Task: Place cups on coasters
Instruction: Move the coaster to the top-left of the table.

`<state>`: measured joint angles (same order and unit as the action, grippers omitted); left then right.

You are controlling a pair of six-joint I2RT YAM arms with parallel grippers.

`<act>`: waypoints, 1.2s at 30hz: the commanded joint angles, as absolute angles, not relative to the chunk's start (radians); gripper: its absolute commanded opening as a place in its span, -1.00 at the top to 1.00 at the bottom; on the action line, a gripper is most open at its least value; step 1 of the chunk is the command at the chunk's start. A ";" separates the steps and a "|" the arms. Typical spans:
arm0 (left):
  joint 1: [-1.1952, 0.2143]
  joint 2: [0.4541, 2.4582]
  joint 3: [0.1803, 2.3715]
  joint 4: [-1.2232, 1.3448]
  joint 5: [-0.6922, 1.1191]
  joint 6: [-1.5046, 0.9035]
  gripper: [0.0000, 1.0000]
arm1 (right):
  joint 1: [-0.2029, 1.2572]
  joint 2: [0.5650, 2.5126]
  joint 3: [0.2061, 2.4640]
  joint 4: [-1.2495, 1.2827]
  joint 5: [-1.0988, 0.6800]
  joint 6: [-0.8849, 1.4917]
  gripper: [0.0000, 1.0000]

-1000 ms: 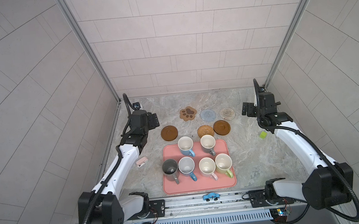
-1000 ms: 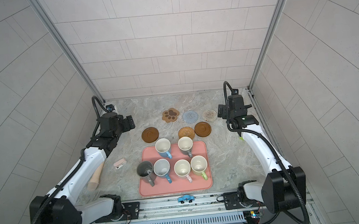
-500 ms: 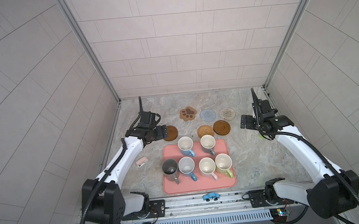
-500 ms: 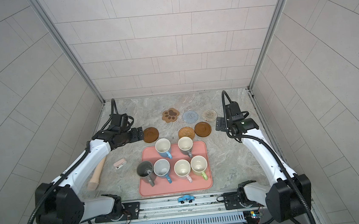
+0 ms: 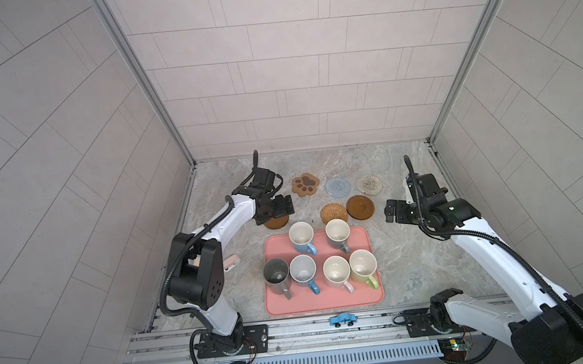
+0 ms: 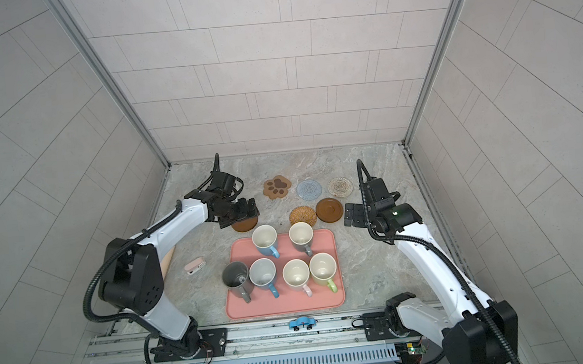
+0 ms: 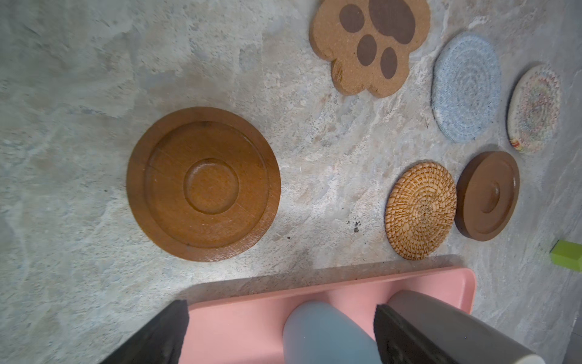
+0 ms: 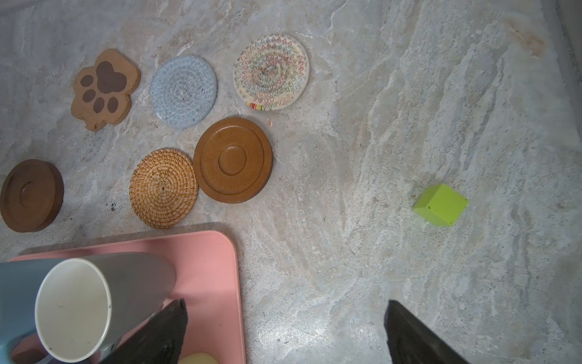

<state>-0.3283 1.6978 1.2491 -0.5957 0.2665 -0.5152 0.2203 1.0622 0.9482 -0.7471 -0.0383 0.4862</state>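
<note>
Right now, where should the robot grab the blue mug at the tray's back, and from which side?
Probably its rim, from above on the far side: the back-row blue mug stands upright, mouth open, handle turned toward the robot's base, and the open left gripper hovers behind it.

Cups [image 5: 301, 233]: no text, brand or number readable.
Coasters [image 7: 420, 210]: no lettering readable.
Paw coaster [image 7: 370, 44]: dark paw-print figure only, no words.
Tray [image 5: 329, 300]: plain pink, no label readable.
Green block [image 8: 441, 205]: no marking readable.
Arms [image 5: 486, 245]: no marking legible in both top views.
</note>
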 commanded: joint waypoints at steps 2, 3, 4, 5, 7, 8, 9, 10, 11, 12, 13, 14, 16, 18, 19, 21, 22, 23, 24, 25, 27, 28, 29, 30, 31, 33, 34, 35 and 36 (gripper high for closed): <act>-0.334 1.766 1.308 -0.574 0.330 -0.568 -0.92 | 0.226 1.029 0.929 -0.776 -0.035 0.531 -0.99; -0.335 1.784 1.316 -0.575 0.337 -0.571 -0.92 | 0.227 1.025 0.927 -0.777 -0.035 0.531 -0.99; -0.336 1.800 1.325 -0.574 0.339 -0.575 -0.92 | 0.227 1.023 0.928 -0.782 -0.035 0.531 -0.99; -0.337 1.814 1.331 -0.574 0.339 -0.580 -0.93 | 0.227 1.019 0.928 -0.789 -0.035 0.529 -0.99; -0.336 1.835 1.340 -0.571 0.337 -0.587 -0.93 | 0.228 1.014 0.927 -0.805 -0.038 0.528 -0.99; -0.336 1.843 1.346 -0.571 0.335 -0.587 -0.92 | 0.229 1.012 0.925 -0.812 -0.040 0.527 -0.99; -0.336 1.852 1.351 -0.571 0.333 -0.588 -0.92 | 0.229 1.010 0.922 -0.814 -0.042 0.527 -0.99; -0.336 1.860 1.355 -0.571 0.331 -0.589 -0.92 | 0.229 1.007 0.917 -0.818 -0.046 0.525 -0.99; -0.336 1.868 1.360 -0.571 0.330 -0.588 -0.92 | 0.229 1.007 0.911 -0.819 -0.047 0.525 -0.99; -0.336 1.874 1.365 -0.571 0.330 -0.591 -0.92 | 0.229 1.008 0.906 -0.819 -0.047 0.526 -0.99; -0.337 1.882 1.369 -0.571 0.327 -0.592 -0.92 | 0.229 1.006 0.899 -0.821 -0.048 0.528 -0.99; -0.336 1.889 1.373 -0.572 0.326 -0.594 -0.92 | 0.229 1.007 0.894 -0.822 -0.048 0.529 -0.99; -0.335 1.901 1.379 -0.574 0.317 -0.594 -0.92 | 0.230 1.007 0.886 -0.826 -0.053 0.533 -0.99; -0.334 1.912 1.379 -0.572 0.302 -0.590 -0.92 | 0.230 1.008 0.884 -0.831 -0.057 0.533 -0.99; -0.332 1.919 1.382 -0.573 0.298 -0.588 -0.92 | 0.230 1.007 0.885 -0.835 -0.058 0.533 -0.99; -0.330 1.937 1.395 -0.580 0.296 -0.582 -0.92 | 0.232 1.007 0.890 -0.839 -0.057 0.534 -0.98; -0.329 1.946 1.403 -0.583 0.291 -0.580 -0.92 | 0.232 1.005 0.892 -0.843 -0.058 0.534 -0.98; -0.328 1.955 1.410 -0.584 0.288 -0.579 -0.92 | 0.233 1.004 0.894 -0.844 -0.057 0.535 -0.98; -0.328 1.961 1.416 -0.584 0.282 -0.578 -0.92 | 0.233 1.003 0.895 -0.844 -0.058 0.535 -0.98; -0.327 1.968 1.424 -0.584 0.277 -0.577 -0.92 | 0.235 1.000 0.896 -0.845 -0.057 0.535 -0.98; -0.324 1.982 1.438 -0.588 0.267 -0.571 -0.92 | 0.235 1.000 0.896 -0.849 -0.057 0.536 -0.98; -0.324 1.988 1.447 -0.592 0.261 -0.566 -0.92 | 0.236 0.999 0.897 -0.850 -0.057 0.537 -0.98; -0.322 1.996 1.454 -0.596 0.254 -0.560 -0.92 | 0.236 0.999 0.899 -0.853 -0.057 0.537 -0.98; -0.321 2.002 1.457 -0.599 0.247 -0.558 -0.92 | 0.238 0.996 0.899 -0.854 -0.057 0.537 -0.98; -0.319 2.007 1.458 -0.601 0.241 -0.557 -0.92 | 0.238 0.994 0.898 -0.855 -0.056 0.535 -0.97; -0.315 2.015 1.457 -0.601 0.234 -0.554 -0.91 | 0.238 0.993 0.897 -0.856 -0.051 0.526 -0.98; -0.314 2.019 1.457 -0.603 0.228 -0.553 -0.91 | 0.239 0.994 0.894 -0.857 -0.048 0.520 -0.98; -0.313 2.020 1.457 -0.604 0.224 -0.552 -0.91 | 0.238 0.995 0.895 -0.860 -0.048 0.516 -0.98; -0.312 2.020 1.457 -0.604 0.220 -0.551 -0.91 | 0.238 0.998 0.895 -0.862 -0.049 0.515 -0.97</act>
<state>-0.3202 2.0048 1.4342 -0.5766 0.2554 -0.5610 0.2310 1.0126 0.8852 -0.8299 -0.0628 0.5236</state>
